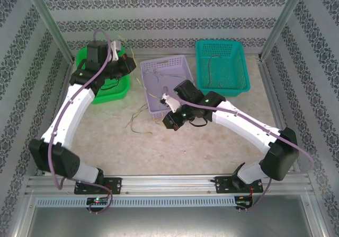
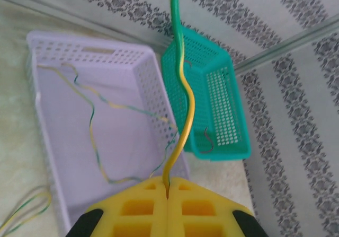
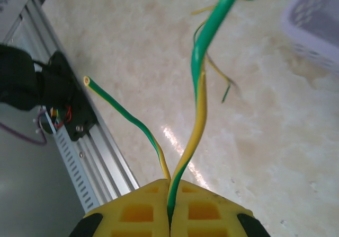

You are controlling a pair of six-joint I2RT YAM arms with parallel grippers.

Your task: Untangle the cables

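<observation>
My left gripper (image 2: 168,186) is shut on a yellow-green cable (image 2: 183,88) that rises from its yellow fingertips. In the top view this gripper (image 1: 119,54) hangs over the green basket (image 1: 108,94). My right gripper (image 3: 170,186) is shut on the same yellow-green cable (image 3: 200,94). One short end (image 3: 122,112) of it sticks out to the left, and the long part runs up towards the purple basket (image 3: 318,25). From above, the right gripper (image 1: 166,100) sits at the purple basket's (image 1: 177,67) front edge. More thin cables (image 1: 139,119) lie loose on the table, and one (image 2: 92,131) lies inside the purple basket (image 2: 137,67).
A teal basket (image 1: 220,49) at the back right holds a dark cable (image 1: 212,70), also seen from the left wrist as a dark cable (image 2: 206,141) in the teal basket (image 2: 233,115). The metal rail (image 3: 90,157) runs along the near table edge. Patterned walls enclose the table.
</observation>
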